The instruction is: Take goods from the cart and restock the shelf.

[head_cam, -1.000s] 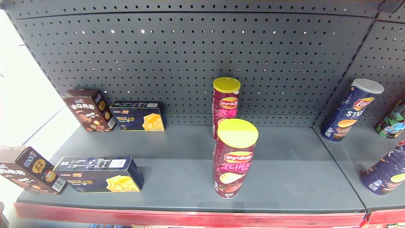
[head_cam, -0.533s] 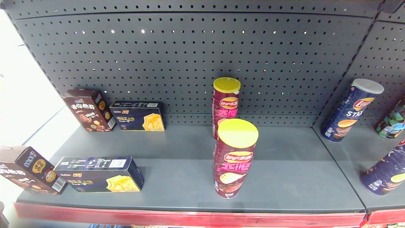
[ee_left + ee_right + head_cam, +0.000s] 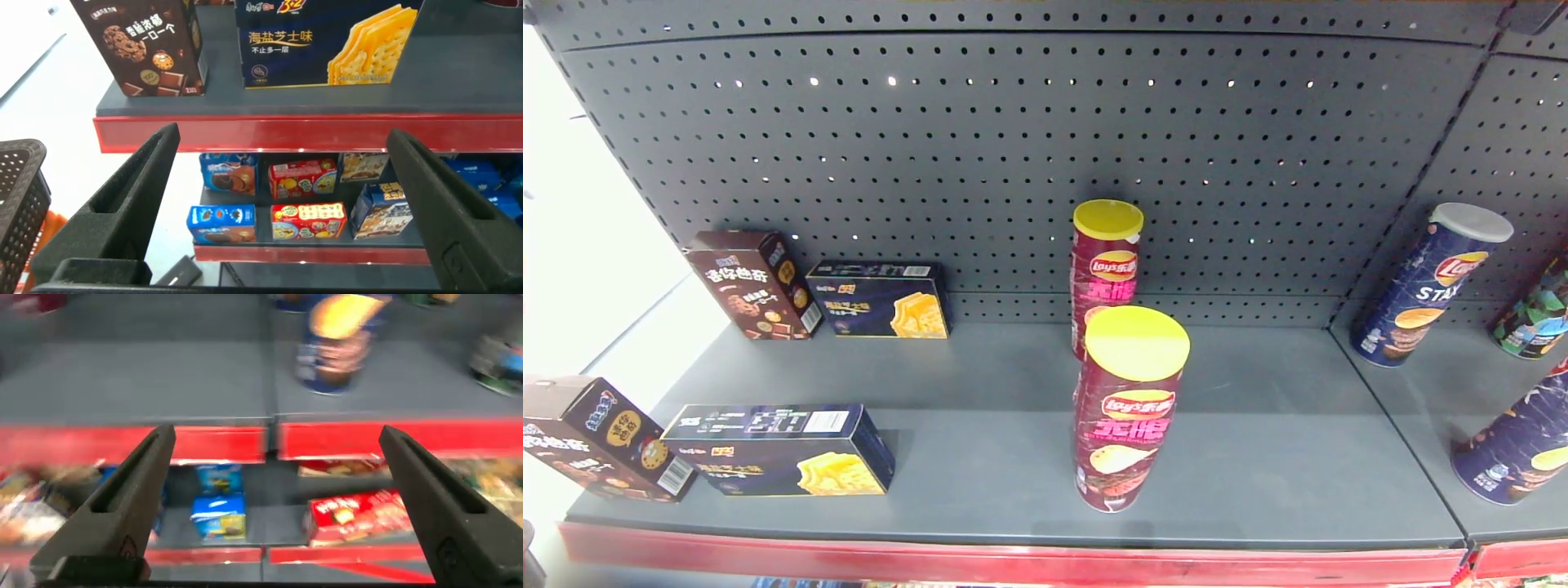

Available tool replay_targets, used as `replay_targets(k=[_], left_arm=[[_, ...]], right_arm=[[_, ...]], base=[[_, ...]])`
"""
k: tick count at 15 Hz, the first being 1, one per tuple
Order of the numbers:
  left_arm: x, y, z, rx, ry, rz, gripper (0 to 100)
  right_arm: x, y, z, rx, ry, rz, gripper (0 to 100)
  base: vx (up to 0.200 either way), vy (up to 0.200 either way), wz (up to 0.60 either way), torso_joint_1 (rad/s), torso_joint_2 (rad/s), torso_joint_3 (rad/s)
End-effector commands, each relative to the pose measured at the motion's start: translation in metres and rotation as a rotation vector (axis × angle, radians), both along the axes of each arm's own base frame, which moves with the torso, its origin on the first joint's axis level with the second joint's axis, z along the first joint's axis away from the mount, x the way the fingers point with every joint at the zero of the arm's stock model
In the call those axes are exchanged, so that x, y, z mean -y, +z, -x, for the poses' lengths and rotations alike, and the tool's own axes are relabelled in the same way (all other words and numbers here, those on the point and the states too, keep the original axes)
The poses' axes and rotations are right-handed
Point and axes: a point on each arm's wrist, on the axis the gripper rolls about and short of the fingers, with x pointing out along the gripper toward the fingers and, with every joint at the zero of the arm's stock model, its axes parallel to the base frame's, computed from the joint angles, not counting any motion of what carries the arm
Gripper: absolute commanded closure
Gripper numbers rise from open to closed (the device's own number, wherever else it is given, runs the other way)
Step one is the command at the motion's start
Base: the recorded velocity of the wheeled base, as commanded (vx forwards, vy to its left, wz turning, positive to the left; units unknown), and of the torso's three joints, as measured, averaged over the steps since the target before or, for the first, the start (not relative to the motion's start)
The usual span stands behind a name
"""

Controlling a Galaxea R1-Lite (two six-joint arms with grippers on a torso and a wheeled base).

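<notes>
The grey shelf board [image 3: 1258, 441] holds two upright maroon chip cans with yellow lids, one near the front [image 3: 1129, 416] and one at the back [image 3: 1104, 269]. My left gripper [image 3: 282, 135] is open and holds nothing. It faces the red shelf edge [image 3: 458, 131], just below a brown cookie box [image 3: 147, 45] and a blue cracker box [image 3: 327, 41]. My right gripper [image 3: 276, 431] is open and bare too, level with the red shelf edge [image 3: 221, 441] and below a blue chip can [image 3: 339, 339]. A black mesh cart basket [image 3: 20, 204] shows beside the left gripper.
At the shelf's left are a cookie box [image 3: 596, 437] and cracker box [image 3: 784, 453] in front, and another pair [image 3: 753, 282] [image 3: 882, 298] behind. Blue cans [image 3: 1425, 286] [image 3: 1515, 445] stand on the right bay. Small boxes [image 3: 302, 200] fill the lower shelf.
</notes>
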Motion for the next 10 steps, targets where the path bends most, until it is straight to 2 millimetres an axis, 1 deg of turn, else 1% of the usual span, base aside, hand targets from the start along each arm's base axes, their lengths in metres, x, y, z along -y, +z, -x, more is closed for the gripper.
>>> replay_targets(k=[1, 3, 5, 10], left_arm=[[0.0, 0.0, -0.0001, -0.001, -0.001, -0.002, 0], [0.0001, 0.0, -0.0001, -0.001, -0.002, -0.003, 0], [0.0011, 0.0003, 0.0, -0.001, -0.05, -0.008, 0], [0.0014, 0.0001, 0.0001, -0.002, -0.064, -0.029, 0]], right_arm=[[0.0, -0.001, -0.0004, -0.007, 0.005, 0.001, 0], [0.0, -0.0009, -0.0004, -0.005, 0.005, 0.001, 0], [0.0, -0.0009, -0.0004, -0.005, 0.005, 0.001, 0], [-0.0001, -0.0009, -0.0004, -0.005, 0.003, 0.001, 0]], base=[[0.0, 0.0, 0.0, 0.0, 0.0, 0.0], [0.0, 0.0, 0.0, 0.0, 0.0, 0.0], [0.0, 0.0, 0.0, 0.0, 0.0, 0.0], [0.0, 0.0, 0.0, 0.0, 0.0, 0.0]])
